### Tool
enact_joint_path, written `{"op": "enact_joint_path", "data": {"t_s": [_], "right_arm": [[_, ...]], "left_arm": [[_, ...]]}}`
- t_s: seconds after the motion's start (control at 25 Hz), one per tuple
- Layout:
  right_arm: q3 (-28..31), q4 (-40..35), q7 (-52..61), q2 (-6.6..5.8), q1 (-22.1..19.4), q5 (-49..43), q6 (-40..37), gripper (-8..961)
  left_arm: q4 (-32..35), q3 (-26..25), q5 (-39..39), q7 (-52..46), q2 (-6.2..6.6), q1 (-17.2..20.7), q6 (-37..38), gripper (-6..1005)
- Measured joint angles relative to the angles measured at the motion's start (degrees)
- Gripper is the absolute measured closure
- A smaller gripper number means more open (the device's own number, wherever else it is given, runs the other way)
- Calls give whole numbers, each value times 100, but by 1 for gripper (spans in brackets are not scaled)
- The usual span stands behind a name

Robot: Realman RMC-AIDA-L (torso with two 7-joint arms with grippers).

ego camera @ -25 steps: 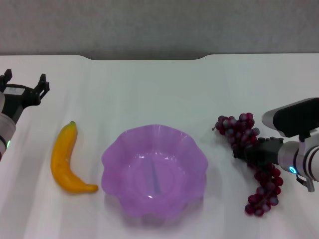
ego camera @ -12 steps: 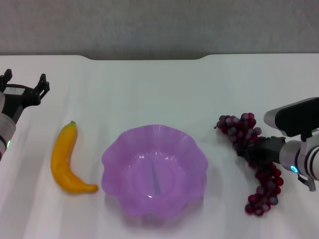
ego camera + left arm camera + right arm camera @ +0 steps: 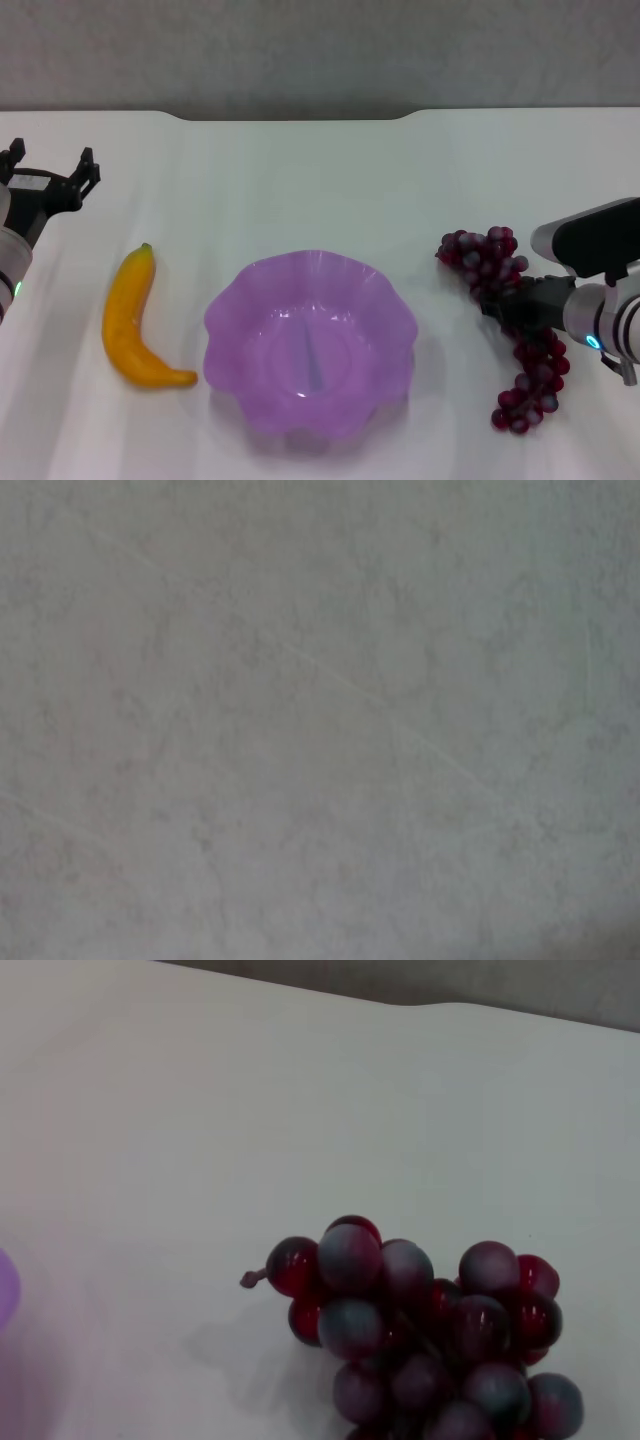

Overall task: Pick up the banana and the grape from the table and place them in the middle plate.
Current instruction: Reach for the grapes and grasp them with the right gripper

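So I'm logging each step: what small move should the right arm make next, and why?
Probably lift once the grip is closed: the right gripper sits at the middle of the grape, whether closed on it cannot be told, the bunch still on the table, with the middle plate empty.

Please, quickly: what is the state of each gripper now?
Left gripper: open, holding nothing, parked at the table's left edge.
Right gripper: at the grape; cannot be told.

Middle plate (image 3: 310, 345): translucent glossy plastic; banana (image 3: 138, 322): smooth, slight sheen; grape (image 3: 505, 318): glossy, pale-frosted; table (image 3: 300, 180): matt
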Motion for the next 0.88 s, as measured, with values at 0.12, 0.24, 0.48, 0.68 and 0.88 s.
{"op": "enact_joint_path", "data": {"t_s": [0.12,0.24,0.48,0.68,0.88], "right_arm": [[-85,2,-1,0,1,-2,-58,288],[-187,-20,0,0,-24,2,-160,310],[-204,7,27,0,-5,12,-193,342],[-204,6,29,1,-10,15,-207,347],[-199,-7,30,1,-20,15,-214,352]], "left_arm": [[0,12,0,0,0,0,0,121],[0,100,0,0,0,0,0,121],[0,139,0,0,0,-1,0,121],[0,140,-1,0,0,-6,-37,121],[54,141,1,1,0,-6,-49,122]]}}
